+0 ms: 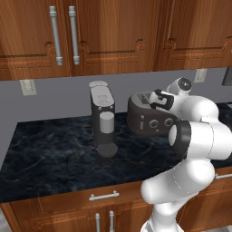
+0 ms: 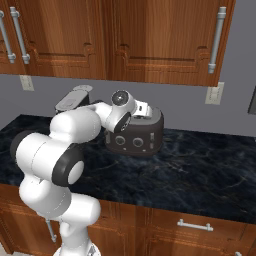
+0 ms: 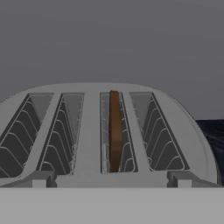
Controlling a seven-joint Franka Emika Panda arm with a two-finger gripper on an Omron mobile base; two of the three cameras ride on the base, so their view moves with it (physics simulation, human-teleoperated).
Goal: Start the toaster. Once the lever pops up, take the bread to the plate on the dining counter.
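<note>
Poised directly over the toaster [image 3: 105, 135], the end effector [image 1: 159, 100] shows both fingertips, wide apart. Bread [image 3: 114, 131] stands on edge in the third slot from the frame's left. Outward, a coffee machine [image 1: 103, 118] shares the dark marbled surface [image 1: 50, 154], frame centre. Judged from this, carrying the slice to the plate remains undone.

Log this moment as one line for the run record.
stage: at toaster | bread in third slot from left, hand view | hand above toaster top | jaws: wide open | coffee machine beside toaster
</note>
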